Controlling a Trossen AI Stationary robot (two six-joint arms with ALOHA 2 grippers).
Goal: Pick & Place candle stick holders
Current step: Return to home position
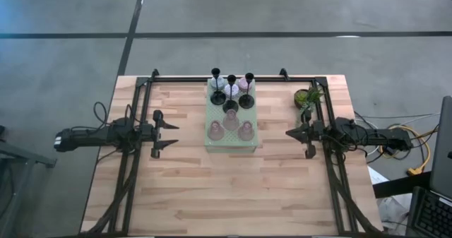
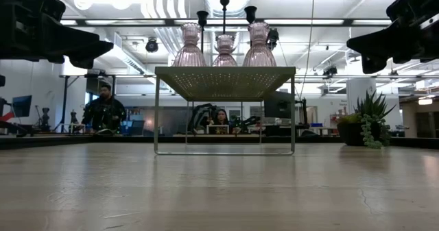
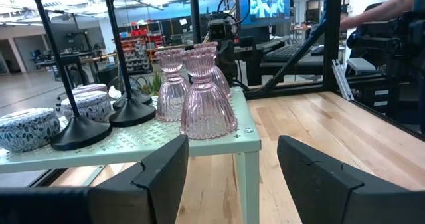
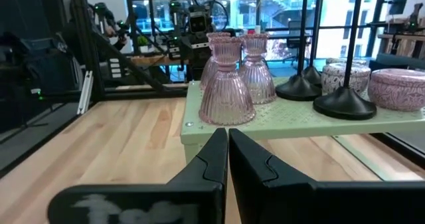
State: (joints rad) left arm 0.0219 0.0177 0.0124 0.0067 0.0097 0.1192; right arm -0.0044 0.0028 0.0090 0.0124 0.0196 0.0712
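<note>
Three pink glass candle stick holders stand on the near half of a pale green perforated stand in the middle of the table. Three black thin-stemmed holders stand behind them, beside pastel round holders. My left gripper hovers level, left of the stand, open with nothing between its fingers. My right gripper hovers level, right of the stand, shut on nothing. Both point at the pink holders.
The stand rests on thin legs above the wooden tabletop. A small green potted plant sits at the far right, close behind my right arm. A black frame borders the table. People sit in the room beyond.
</note>
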